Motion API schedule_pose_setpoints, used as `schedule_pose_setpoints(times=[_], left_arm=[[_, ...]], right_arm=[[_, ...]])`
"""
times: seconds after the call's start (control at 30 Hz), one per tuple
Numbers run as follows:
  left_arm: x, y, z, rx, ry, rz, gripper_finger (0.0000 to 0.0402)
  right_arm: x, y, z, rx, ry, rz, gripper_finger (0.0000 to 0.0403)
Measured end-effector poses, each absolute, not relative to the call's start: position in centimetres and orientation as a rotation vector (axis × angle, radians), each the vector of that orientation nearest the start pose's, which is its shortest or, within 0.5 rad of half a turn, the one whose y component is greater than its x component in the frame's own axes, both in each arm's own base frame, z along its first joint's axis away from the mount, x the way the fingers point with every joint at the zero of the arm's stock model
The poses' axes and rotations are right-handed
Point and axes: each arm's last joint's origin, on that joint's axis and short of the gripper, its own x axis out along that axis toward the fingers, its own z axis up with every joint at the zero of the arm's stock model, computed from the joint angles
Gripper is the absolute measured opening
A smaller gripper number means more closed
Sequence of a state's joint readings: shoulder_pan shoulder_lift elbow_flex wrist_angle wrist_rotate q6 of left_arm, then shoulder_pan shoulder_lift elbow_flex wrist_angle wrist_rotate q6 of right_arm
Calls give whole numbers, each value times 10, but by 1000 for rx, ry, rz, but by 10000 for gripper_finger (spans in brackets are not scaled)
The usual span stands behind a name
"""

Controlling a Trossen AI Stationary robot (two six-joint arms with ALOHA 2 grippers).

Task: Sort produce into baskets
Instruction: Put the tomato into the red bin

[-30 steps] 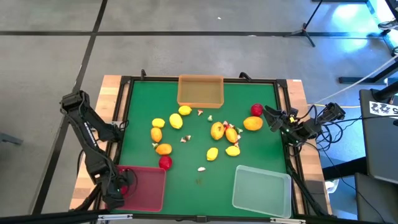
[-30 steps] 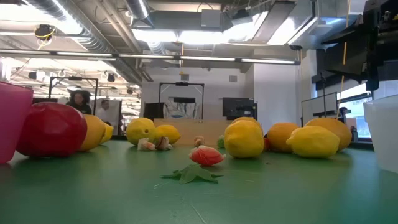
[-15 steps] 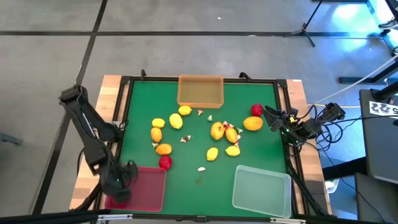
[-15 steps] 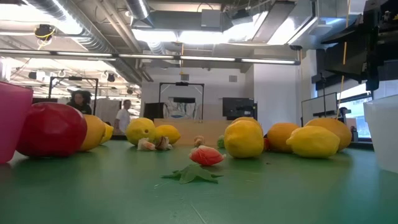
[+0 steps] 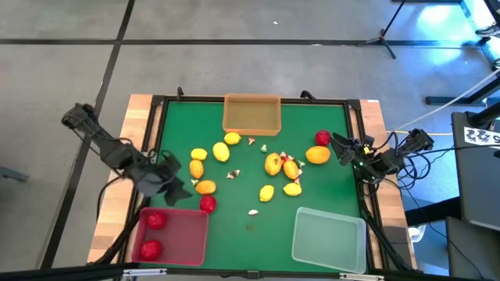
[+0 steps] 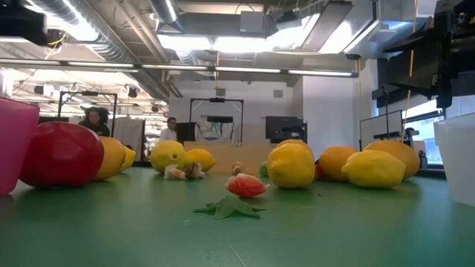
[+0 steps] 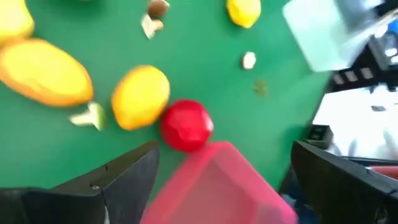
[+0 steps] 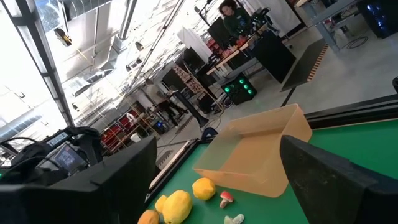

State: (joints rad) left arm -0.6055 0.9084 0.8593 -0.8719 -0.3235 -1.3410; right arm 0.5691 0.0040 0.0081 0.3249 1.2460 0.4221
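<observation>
Yellow, orange and red produce (image 5: 273, 164) and tiny whitish-and-red bits lie scattered on the green mat. The red basket (image 5: 187, 243) at the near left holds two red fruits (image 5: 155, 220). The orange-tan basket (image 5: 251, 113) stands at the far edge and the clear basket (image 5: 328, 238) at the near right. My left gripper (image 5: 178, 190) hangs open just past the red basket's far edge; below it lie a red fruit (image 7: 186, 125) and an orange fruit (image 7: 140, 97). My right gripper (image 5: 337, 144) waits open at the right edge, beside an orange fruit (image 5: 317, 154).
A black frame (image 5: 156, 101) borders the mat, with wooden table edges outside it. Cables and equipment lie right of the table. In the low view a red fruit (image 6: 63, 152) sits next to the red basket's wall (image 6: 15, 144). People move in the room behind.
My left gripper has risen from over the red basket and swung toward the table's far edge and the scattered fruit, turning as it went. It stayed open. The two red fruits in the red basket have come into plain sight.
</observation>
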Motion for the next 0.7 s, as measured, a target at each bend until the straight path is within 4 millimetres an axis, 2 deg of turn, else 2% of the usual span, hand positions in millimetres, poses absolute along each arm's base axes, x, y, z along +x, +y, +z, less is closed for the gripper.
schedule_pose_setpoints(times=[0.3,0.47,0.57,0.7], left_arm=[[190,-68,260,-506,960,216,355],[215,-68,241,-437,1053,137,355],[226,-70,232,-428,1130,182,355],[237,-68,222,-547,1281,410,355]], right_arm=[[77,17,190,669,-348,-622,337],[77,17,190,665,-345,-612,337],[78,18,189,647,-328,-574,337],[80,20,187,614,-297,-527,337]])
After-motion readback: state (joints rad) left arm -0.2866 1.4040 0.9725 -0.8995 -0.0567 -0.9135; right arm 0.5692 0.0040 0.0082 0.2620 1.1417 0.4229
